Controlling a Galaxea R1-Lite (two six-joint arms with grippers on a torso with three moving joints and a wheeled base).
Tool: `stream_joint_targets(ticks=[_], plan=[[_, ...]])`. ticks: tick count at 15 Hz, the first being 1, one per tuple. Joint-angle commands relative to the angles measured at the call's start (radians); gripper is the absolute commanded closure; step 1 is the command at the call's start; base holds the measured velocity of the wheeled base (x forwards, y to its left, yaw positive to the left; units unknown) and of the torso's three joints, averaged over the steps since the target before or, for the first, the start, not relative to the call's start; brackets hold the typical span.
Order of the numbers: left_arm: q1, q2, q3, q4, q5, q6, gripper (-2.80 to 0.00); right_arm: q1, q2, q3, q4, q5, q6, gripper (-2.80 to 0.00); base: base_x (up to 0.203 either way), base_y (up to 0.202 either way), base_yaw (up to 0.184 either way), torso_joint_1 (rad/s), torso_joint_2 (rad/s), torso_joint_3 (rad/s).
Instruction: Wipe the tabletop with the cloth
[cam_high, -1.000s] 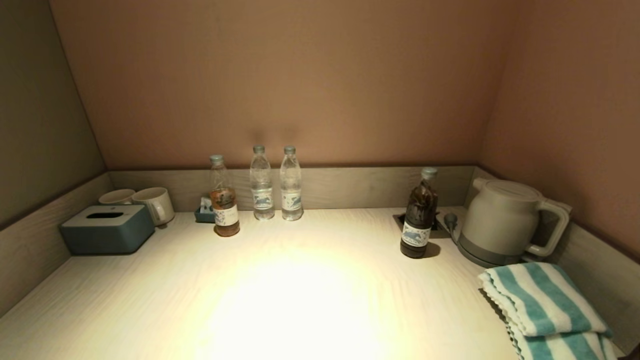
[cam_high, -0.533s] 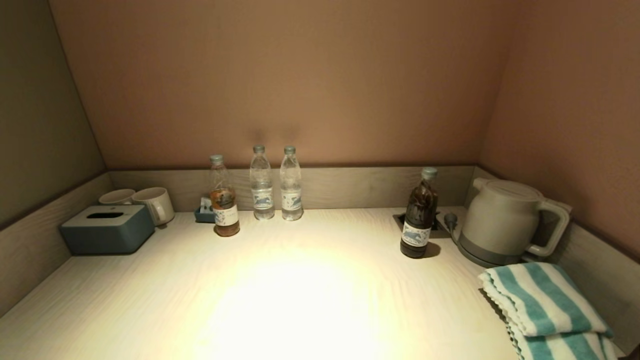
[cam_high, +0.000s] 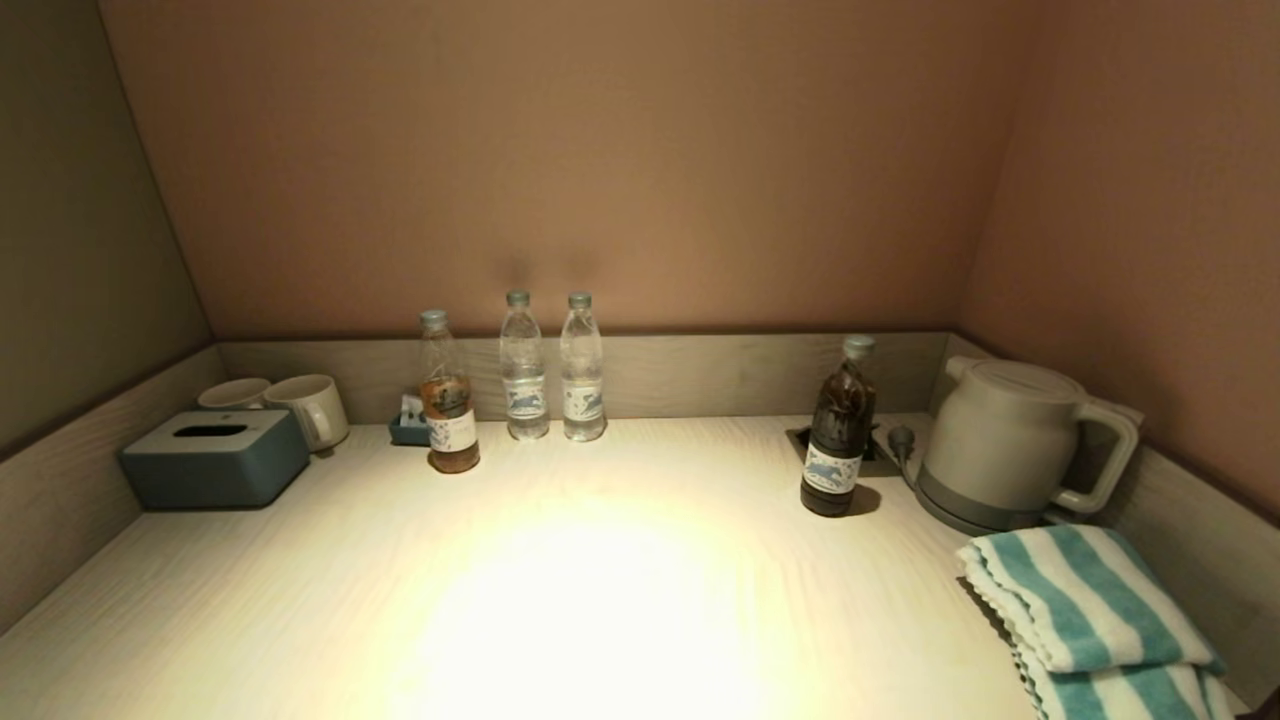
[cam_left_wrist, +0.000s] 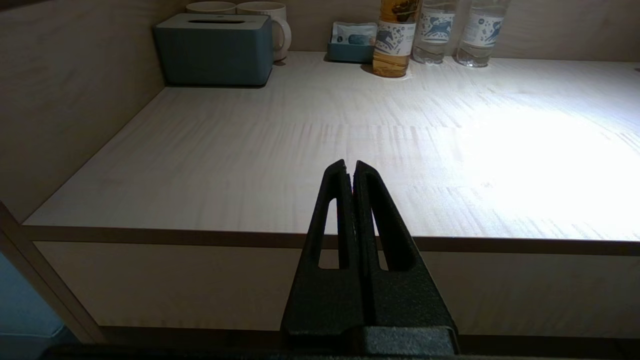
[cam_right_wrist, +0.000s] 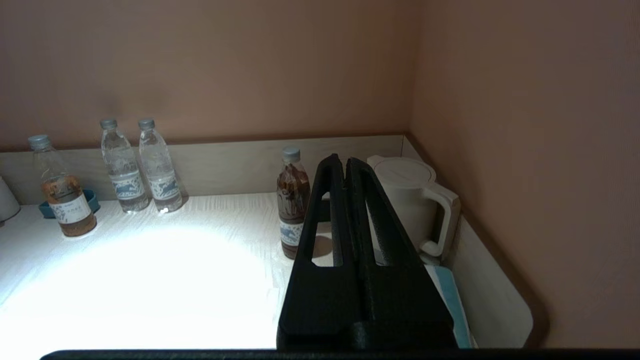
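The teal and white striped cloth (cam_high: 1085, 615) lies folded at the near right of the tabletop (cam_high: 600, 580), in front of the kettle; a strip of it shows in the right wrist view (cam_right_wrist: 452, 300). Neither gripper shows in the head view. My left gripper (cam_left_wrist: 349, 168) is shut and empty, held before the tabletop's near left edge (cam_left_wrist: 200, 235). My right gripper (cam_right_wrist: 344, 162) is shut and empty, raised above the near right of the tabletop (cam_right_wrist: 150, 270), with the cloth mostly hidden under it.
A cream kettle (cam_high: 1010, 440) stands at the back right, a dark bottle (cam_high: 838, 430) to its left. An amber bottle (cam_high: 448, 395) and two water bottles (cam_high: 524, 368) line the back rim. A teal tissue box (cam_high: 215, 458) and two mugs (cam_high: 310, 408) sit at the back left.
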Motion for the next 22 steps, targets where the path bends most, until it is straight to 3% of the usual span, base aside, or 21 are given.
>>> stream_joint_targets(ticks=[1, 2, 5, 10, 15, 19, 22], plan=[[0.000, 0.002, 0.000, 0.000, 0.000, 0.000, 0.00, 0.095, -0.035, 0.001, 0.034, -0.175, -0.004, 0.00, 0.000, 0.000, 0.000, 0.000, 0.00, 0.000], [0.000, 0.002, 0.000, 0.000, 0.000, 0.000, 0.00, 0.137, -0.054, 0.000, 0.035, -0.231, -0.007, 0.00, 0.000, 0.000, 0.000, 0.000, 0.00, 0.000], [0.000, 0.002, 0.000, 0.000, 0.000, -0.002, 0.00, 0.175, -0.109, 0.002, 0.031, -0.291, -0.010, 0.00, 0.000, 0.000, 0.000, 0.000, 0.00, 0.000], [0.000, 0.002, 0.000, 0.000, 0.000, 0.000, 0.00, 0.175, -0.232, 0.012, 0.027, -0.299, -0.037, 0.00, 0.000, 0.000, 0.000, 0.000, 0.00, 0.000], [0.000, 0.002, 0.000, 0.000, 0.000, 0.000, 0.00, 0.177, -0.360, 0.109, 0.027, -0.295, -0.043, 0.00, 0.000, 0.000, 0.000, 0.000, 0.00, 0.000], [0.000, 0.002, 0.000, 0.000, 0.000, -0.002, 0.00, 0.178, -0.376, 0.171, 0.019, -0.304, -0.009, 0.00, 0.000, 0.000, 0.000, 0.000, 0.00, 0.000], [0.000, 0.002, 0.000, 0.000, 0.000, 0.000, 0.00, 0.178, -0.376, 0.348, -0.118, -0.307, -0.017, 0.00, 0.000, 0.000, 0.000, 0.000, 0.00, 0.000]])
